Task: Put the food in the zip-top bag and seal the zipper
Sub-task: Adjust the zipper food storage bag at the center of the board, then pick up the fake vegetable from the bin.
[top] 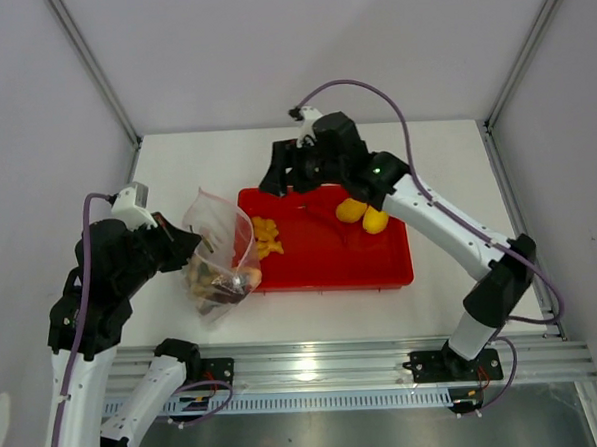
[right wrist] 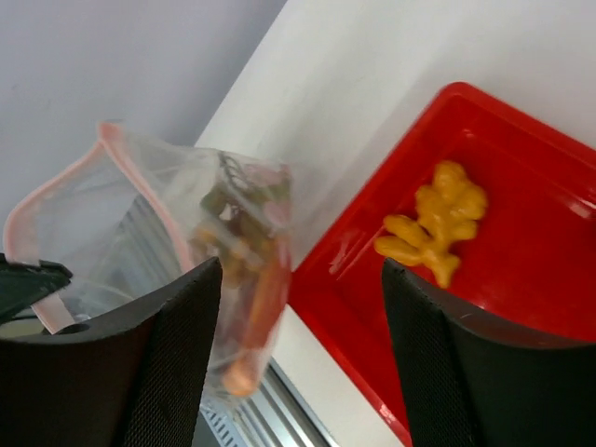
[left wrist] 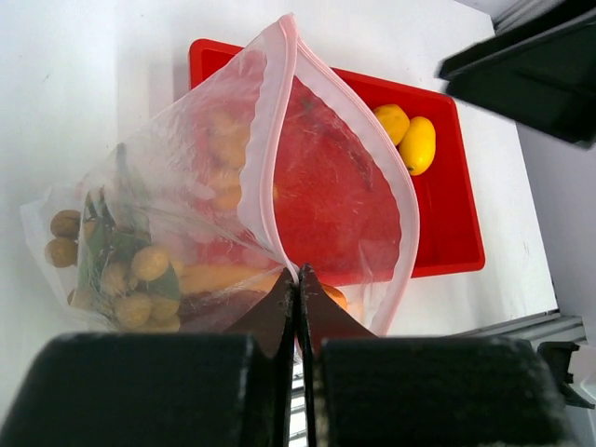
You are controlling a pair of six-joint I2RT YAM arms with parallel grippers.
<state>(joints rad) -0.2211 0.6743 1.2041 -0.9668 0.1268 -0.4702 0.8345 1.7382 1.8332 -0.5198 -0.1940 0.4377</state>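
Note:
My left gripper (left wrist: 299, 272) is shut on the rim of the zip-top bag (top: 220, 250) and holds it upright with its mouth open, at the left end of the red tray. The pinkish zipper (left wrist: 265, 140) gapes wide. Inside the bag lie the tan round fruits with green leaves (left wrist: 130, 275) and a dark red-brown stick (right wrist: 261, 307). Orange chunks (top: 266, 236) and two yellow egg-shaped fruits (top: 362, 214) lie on the tray. My right gripper (top: 294, 172) is open and empty, above the tray's far left edge.
The red tray (top: 331, 267) sits mid-table. A metal rail (top: 366, 365) runs along the near table edge. White walls and frame posts close in the table's far side.

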